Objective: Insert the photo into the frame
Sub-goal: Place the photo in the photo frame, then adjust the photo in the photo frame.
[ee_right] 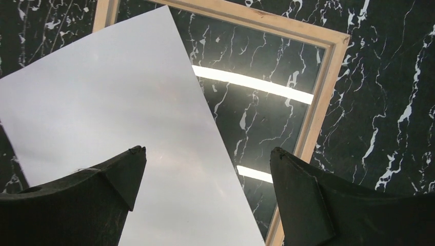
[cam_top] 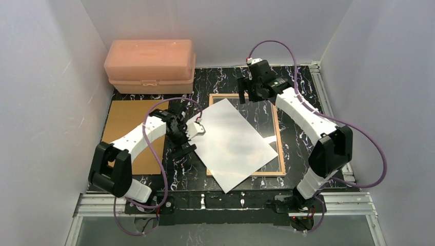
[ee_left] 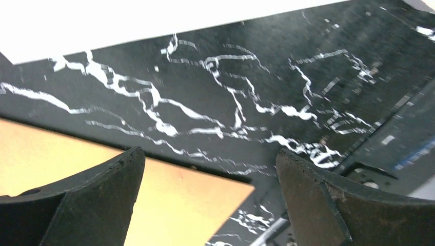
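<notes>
The photo lies white back up and skewed, partly across the frame. The frame lies tan wood back up, and its clear pane shows the marble tabletop. My left gripper is open beside the photo's left edge with nothing between its fingers. In the left wrist view the photo's edge runs along the top, well ahead of the gripper. My right gripper hovers open over the frame's far side. In the right wrist view the photo and the frame's rail lie below the gripper.
A brown backing board lies flat at the left, and its corner shows under the left fingers. A pink plastic box stands at the back left. White walls close in three sides. Metal rails edge the black marble tabletop.
</notes>
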You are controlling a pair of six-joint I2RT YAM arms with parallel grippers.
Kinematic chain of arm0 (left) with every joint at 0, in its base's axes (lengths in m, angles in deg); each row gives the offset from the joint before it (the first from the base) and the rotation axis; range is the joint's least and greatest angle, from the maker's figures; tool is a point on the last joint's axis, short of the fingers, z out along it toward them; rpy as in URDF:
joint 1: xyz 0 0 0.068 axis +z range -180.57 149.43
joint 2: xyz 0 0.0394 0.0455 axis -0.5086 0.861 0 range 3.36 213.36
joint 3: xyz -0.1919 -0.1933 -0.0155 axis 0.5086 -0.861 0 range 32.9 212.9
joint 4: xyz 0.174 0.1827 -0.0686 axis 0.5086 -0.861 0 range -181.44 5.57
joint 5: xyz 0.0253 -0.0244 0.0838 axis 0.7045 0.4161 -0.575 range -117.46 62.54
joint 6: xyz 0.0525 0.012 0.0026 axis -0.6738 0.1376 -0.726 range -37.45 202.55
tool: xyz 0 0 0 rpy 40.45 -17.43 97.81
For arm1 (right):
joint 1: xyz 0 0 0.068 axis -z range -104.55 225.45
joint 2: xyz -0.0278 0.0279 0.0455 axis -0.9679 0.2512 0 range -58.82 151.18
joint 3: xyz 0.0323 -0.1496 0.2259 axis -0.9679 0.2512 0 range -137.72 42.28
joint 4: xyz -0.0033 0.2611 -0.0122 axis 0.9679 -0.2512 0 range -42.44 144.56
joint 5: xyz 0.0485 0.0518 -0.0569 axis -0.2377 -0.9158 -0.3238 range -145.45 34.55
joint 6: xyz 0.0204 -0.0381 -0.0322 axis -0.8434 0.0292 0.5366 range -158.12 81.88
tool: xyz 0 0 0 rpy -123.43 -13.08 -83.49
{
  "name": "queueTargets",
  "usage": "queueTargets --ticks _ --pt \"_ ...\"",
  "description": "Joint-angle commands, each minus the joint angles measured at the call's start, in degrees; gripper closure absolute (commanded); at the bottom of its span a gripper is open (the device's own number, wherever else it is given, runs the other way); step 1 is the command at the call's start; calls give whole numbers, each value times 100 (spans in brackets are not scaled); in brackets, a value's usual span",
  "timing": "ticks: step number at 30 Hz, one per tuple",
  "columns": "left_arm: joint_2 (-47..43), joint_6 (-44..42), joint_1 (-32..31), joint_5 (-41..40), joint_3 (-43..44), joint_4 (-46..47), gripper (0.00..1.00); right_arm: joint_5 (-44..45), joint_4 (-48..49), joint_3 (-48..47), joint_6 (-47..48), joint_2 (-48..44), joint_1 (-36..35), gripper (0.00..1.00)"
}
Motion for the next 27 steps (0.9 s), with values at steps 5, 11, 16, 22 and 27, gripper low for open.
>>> queueTargets --ticks 5,11,16,22,27 --pt "651 -93 -771 -1278 -518 1946 3 -885 326 850 -672 -672 196 1" --pt "1480 -61 -877 -2116 -439 2720 5 -837 585 1709 -868 -1141 200 1" --pt "1745 34 -812 -2465 -356 3250 7 -898 747 2441 -1060 -1527 195 1" --pt "2180 216 -526 -2575 203 3395 7 -1094 839 3475 -1406 -2125 189 1" --pt "2533 385 -516 -2544 666 3353 8 -1311 999 4375 -1814 -2727 117 1"
